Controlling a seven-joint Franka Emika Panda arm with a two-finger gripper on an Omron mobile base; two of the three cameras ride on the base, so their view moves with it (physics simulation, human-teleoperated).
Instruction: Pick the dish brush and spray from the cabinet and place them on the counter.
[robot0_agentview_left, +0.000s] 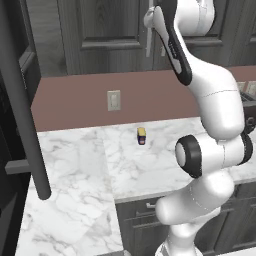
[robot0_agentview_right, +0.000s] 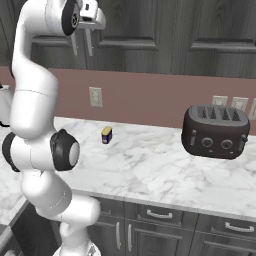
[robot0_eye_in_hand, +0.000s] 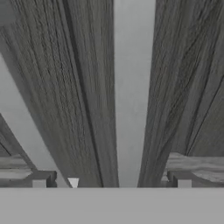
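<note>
The cabinet (robot0_agentview_left: 110, 30) (robot0_agentview_right: 150, 30) hangs above the counter with its dark wood-grain doors shut, so the dish brush and the spray are hidden. My gripper (robot0_eye_in_hand: 111, 181) (robot0_agentview_right: 92, 20) (robot0_agentview_left: 151, 20) is raised close to a door and points straight at it. Its jaws are open. A pale metal bar handle (robot0_eye_in_hand: 133, 87) (robot0_agentview_left: 148, 44) (robot0_agentview_right: 89, 45) runs lengthwise between the two fingertips (robot0_eye_in_hand: 41, 179), which stand well apart from it. A second handle (robot0_eye_in_hand: 22, 118) (robot0_agentview_right: 74, 45) slants past on the left. The white marble counter (robot0_agentview_left: 75, 165) (robot0_agentview_right: 150, 170) lies below.
A small yellow-and-dark block (robot0_agentview_left: 142, 135) (robot0_agentview_right: 106, 134) stands on the counter near the wall. A dark toaster (robot0_agentview_right: 215, 131) sits to the right. Wall sockets (robot0_agentview_left: 114, 100) (robot0_agentview_right: 95, 96) are on the brown backsplash. A thick dark bar handle (robot0_agentview_left: 22, 100) crosses the left foreground.
</note>
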